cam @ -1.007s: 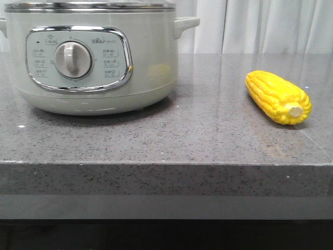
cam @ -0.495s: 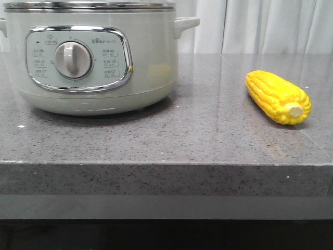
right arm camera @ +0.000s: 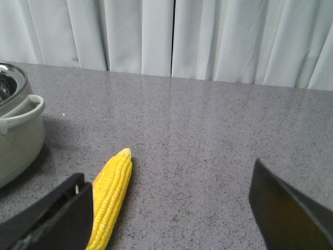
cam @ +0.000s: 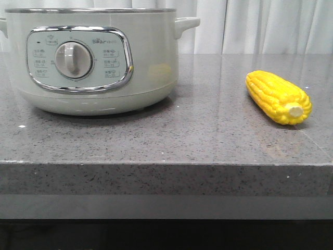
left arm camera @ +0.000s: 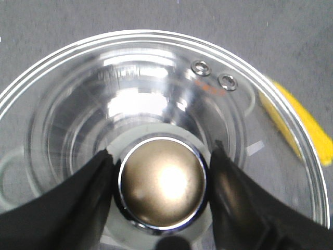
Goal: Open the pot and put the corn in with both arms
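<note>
The pale grey-green pot stands at the left of the counter, its top rim bare in the front view. My left gripper is shut on the round metal knob of the glass lid; the lid is out of the front view. The yellow corn lies on the counter at the right, its stub end toward the front. My right gripper is open above the counter; the corn lies just inside its left finger. Neither gripper shows in the front view.
The grey speckled counter has its front edge close to the camera. White curtains hang behind it. The pot's side handle is at the left of the right wrist view. The corn shows as a yellow streak through the lid.
The lid's metal rim, seen on top of the pot in the earlier frames, has risen out of the front view. The pot and corn have not moved.
</note>
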Action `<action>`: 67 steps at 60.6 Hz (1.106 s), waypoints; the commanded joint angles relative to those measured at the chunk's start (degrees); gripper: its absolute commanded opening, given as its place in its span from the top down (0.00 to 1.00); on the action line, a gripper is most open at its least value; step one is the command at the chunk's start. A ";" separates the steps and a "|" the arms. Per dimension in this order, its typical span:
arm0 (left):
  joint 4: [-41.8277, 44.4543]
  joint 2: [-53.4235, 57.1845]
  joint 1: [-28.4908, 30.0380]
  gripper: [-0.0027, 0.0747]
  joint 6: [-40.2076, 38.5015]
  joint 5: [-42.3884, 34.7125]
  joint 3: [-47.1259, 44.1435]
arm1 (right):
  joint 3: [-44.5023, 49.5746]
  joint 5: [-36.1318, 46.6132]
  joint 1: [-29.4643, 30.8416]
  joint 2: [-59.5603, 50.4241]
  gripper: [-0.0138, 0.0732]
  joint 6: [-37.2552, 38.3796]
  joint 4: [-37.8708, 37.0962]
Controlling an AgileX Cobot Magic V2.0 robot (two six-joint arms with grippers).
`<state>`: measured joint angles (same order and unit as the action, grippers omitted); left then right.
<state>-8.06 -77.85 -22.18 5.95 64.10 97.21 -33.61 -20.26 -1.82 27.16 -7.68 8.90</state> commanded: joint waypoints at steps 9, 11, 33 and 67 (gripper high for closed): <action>-1.33 16.32 -0.61 0.64 0.06 -11.70 -15.94 | -1.95 4.50 0.43 6.13 0.13 -0.04 -0.14; -1.21 18.17 -0.61 0.64 0.06 -11.97 -18.09 | -1.95 4.55 0.43 7.04 0.13 -0.04 0.12; -1.41 39.93 -0.61 0.64 -0.60 -11.95 -37.99 | -7.15 0.95 -0.41 24.12 0.13 -0.04 10.26; -1.41 53.45 -0.61 0.64 -1.67 -11.84 -45.12 | -26.46 -2.80 -10.05 56.44 0.13 -0.04 13.21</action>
<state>-8.06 -24.08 -22.27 5.00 60.15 50.17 -56.86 -25.43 -11.36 82.30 -7.68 21.40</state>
